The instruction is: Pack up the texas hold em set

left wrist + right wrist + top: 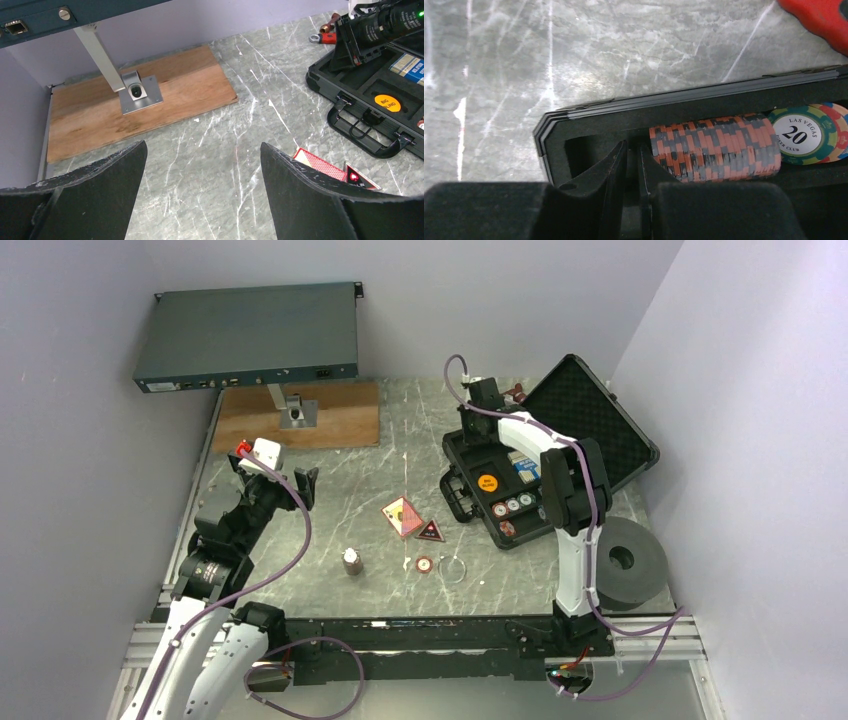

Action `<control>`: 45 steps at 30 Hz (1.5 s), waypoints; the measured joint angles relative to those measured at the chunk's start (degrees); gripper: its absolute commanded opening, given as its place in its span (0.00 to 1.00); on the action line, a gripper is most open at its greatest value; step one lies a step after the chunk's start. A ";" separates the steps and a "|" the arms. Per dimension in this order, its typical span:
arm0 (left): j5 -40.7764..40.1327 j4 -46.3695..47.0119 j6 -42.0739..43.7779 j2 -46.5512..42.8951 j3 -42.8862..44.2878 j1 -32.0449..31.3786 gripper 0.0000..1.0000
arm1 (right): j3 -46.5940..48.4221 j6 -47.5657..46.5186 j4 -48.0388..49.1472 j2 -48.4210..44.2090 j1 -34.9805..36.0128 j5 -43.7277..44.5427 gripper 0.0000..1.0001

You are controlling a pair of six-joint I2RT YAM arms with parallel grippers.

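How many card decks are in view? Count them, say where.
2. The red deck lies on the table beside the open case. The blue deck sits inside the case. The right arm covers part of it, so more may hide.

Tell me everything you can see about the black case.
The case is black hard plastic and lies open on the right side of the table. Its lid, lined with dimpled foam, leans back toward the far right. The foam base has cutouts holding an orange disc, a blue deck and a row of chips on edge. The handle faces the table's middle. The right gripper, jaws nearly closed, reaches into the corner slot beside the chips.
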 measured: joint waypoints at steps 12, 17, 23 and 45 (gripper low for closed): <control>0.00 0.02 0.00 0.17 0.00 0.00 0.89 | 2.14 -2.62 -1.42 2.36 0.02 9.49 0.17; 0.00 0.02 0.02 0.52 0.00 0.00 0.89 | 2.97 -3.13 -1.18 3.02 -1.62 9.84 0.18; 0.00 -0.02 0.02 1.25 0.00 0.00 0.89 | 3.45 -3.13 -0.63 3.43 -4.94 8.39 0.22; 0.02 0.00 0.02 1.09 0.00 0.00 0.89 | 3.43 -1.64 -4.66 -2.40 -7.48 -4.13 0.44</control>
